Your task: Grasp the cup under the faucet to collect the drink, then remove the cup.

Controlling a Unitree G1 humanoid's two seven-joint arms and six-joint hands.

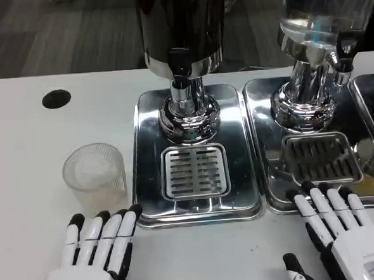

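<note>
My left hand [95, 253] is held above the white table [23, 162], fingers apart, holding nothing. My right hand [342, 232] is likewise spread and empty, fingertips at the near rim of the right drip tray [266, 141]. The clear cup [95, 174] stands upright just beyond my left fingertips, apart from them, beside the centre drip tray [147, 168], not under the faucet [182, 83]. Bare table lies left of it. Its contents: cannot tell.

Bare table lies between my left hand [96, 256] and the cup [94, 173]. The drip tray's [152, 199] raised rim stands just right of it, under the faucet [180, 70].
</note>
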